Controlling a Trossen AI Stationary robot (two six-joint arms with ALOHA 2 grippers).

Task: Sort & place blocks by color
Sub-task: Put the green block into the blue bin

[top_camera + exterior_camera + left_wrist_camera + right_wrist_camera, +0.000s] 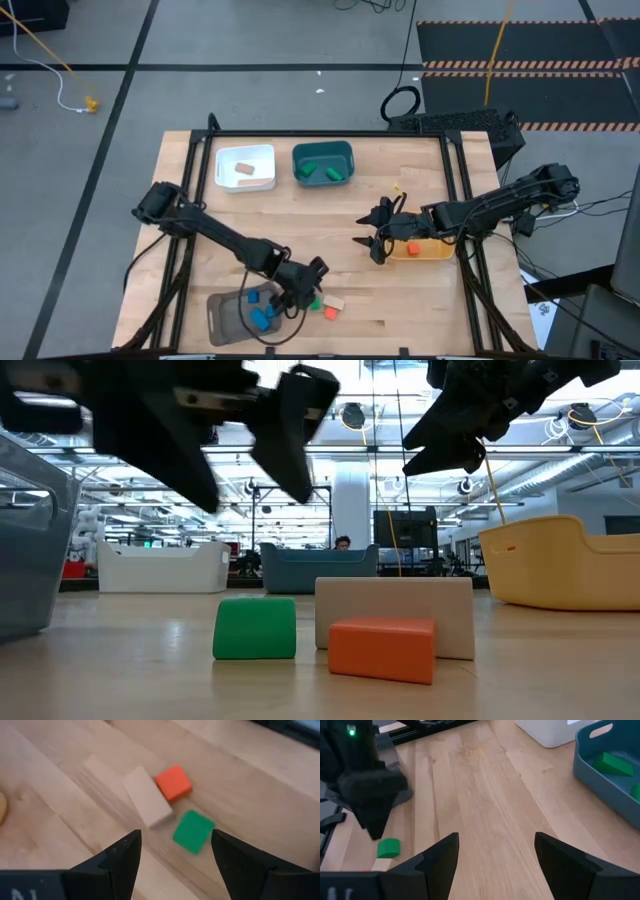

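nearest the low cam sits an orange block [382,649], w/ a tan block [395,605] just behind it & a green block [255,627] just beside, all on the wood table [120,670] near its front edge. in the high view these three loose blocks lie close together right of the grey bin [226,317], which holds blue blocks [262,318].

left gripper [312,283] hangs above the table btwn the grey bin & the three loose blocks. its fingers [120,857] stand spread wide, nothing btwn them, touching nothing; the left wrist view looks past them down at the tan, orange & green blocks on the table.

right gripper [372,240] hovers over mid table, just left of the yellow bin [436,252], which holds an orange block. its fingers [440,855] are also spread wide & empty, only bare wood seen btwn them.

at the back of the table: white bin [245,167] w/ a tan block [246,169] inside, and beside it the teal bin [323,164] w/ green blocks [308,167]. the right wrist view shows a green wedge-like block in the teal bin too.

a person shows far off in the room behind, in the low view.
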